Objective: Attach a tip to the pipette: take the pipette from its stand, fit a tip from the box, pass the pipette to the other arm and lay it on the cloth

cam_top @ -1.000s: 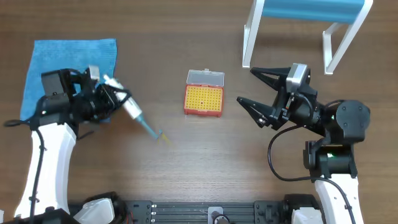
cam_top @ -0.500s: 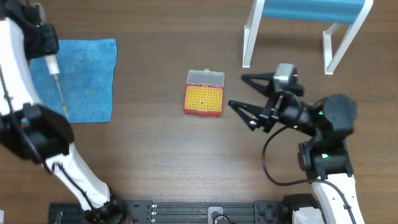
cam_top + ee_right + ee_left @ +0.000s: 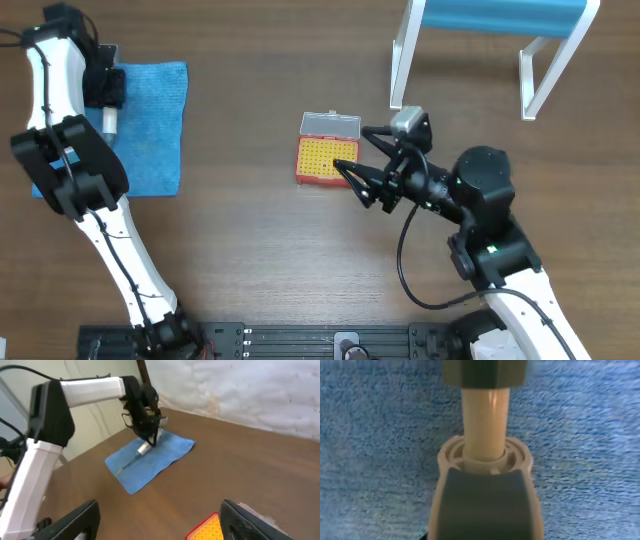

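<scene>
Overhead, a blue cloth (image 3: 150, 120) lies at the upper left of a brown wooden table (image 3: 250, 280). The left gripper (image 3: 104, 95) sits over the cloth's upper part, clenched around a pipette (image 3: 108, 122) whose body points down the frame. The right wrist view adds what the overhead view hides: the pipette slants down from that gripper, and its thin yellowish tip (image 3: 122, 467) ends low at the cloth. Whether the tip touches the cloth cannot be judged. The left wrist view looks closely along the pipette's cream shaft and grey body, with blue cloth fibres behind.

At the middle of the overhead frame stands the tip box (image 3: 327, 160), a red tray of yellow tips with its clear lid folded back. By its right side the right gripper (image 3: 349, 148) hovers, fingers spread wide and holding nothing. At the upper right is the stand (image 3: 490, 20), white legs under a blue top.
</scene>
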